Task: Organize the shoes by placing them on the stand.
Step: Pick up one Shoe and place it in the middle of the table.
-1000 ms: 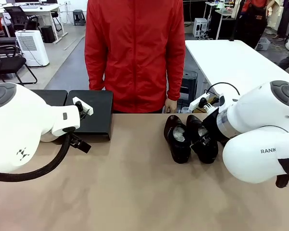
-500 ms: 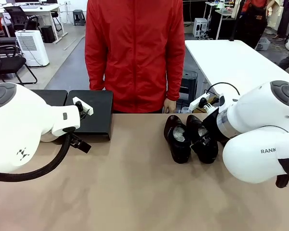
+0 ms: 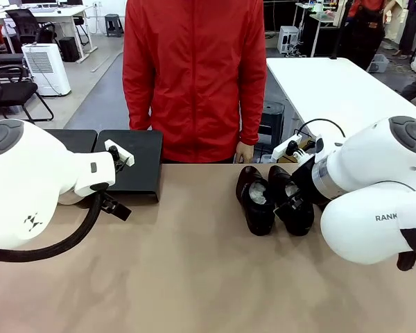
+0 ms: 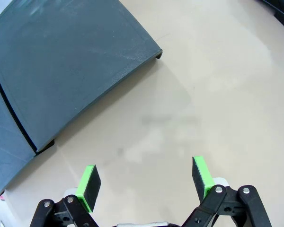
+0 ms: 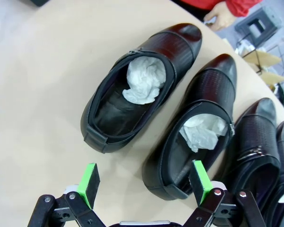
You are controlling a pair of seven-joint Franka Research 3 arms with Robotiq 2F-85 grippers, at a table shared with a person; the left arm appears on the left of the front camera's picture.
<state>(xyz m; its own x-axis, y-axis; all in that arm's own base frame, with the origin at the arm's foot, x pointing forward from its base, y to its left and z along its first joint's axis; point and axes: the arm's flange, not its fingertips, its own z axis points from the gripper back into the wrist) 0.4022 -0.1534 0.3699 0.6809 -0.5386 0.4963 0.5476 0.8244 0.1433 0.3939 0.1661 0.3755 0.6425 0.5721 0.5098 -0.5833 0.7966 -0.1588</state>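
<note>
Setting: open office with desks and chairs; a person [image 3: 194, 76] in a red jacket stands at the far edge of the beige table [image 3: 194, 277].
Stand: matte-black stand [image 3: 135, 163] at the table's far left, two sections side by side; the visible top is bare.
Left arm: left arm [image 3: 35, 180] raised beside the stand, wrist pointing down.
Left gripper: left gripper [image 4: 146, 182] released, nothing between the pads; it hovers over bare table just off the stand's corner.
Shoes: four black dress shoes stand in a row on the table, right of centre and well apart from the stand. First shoe [image 5: 137, 90] and second shoe [image 5: 194, 127] carry white paper stuffing.
Long axis: toes toward the person, heels toward the robot.
Right gripper: right gripper [image 5: 144, 183] released and empty, above the heel ends of the first and second shoes.
Nearer arm: right, by judgement.
Coming move: probably a descent onto one heel; the jaws should straddle the shoe across its width.
</note>
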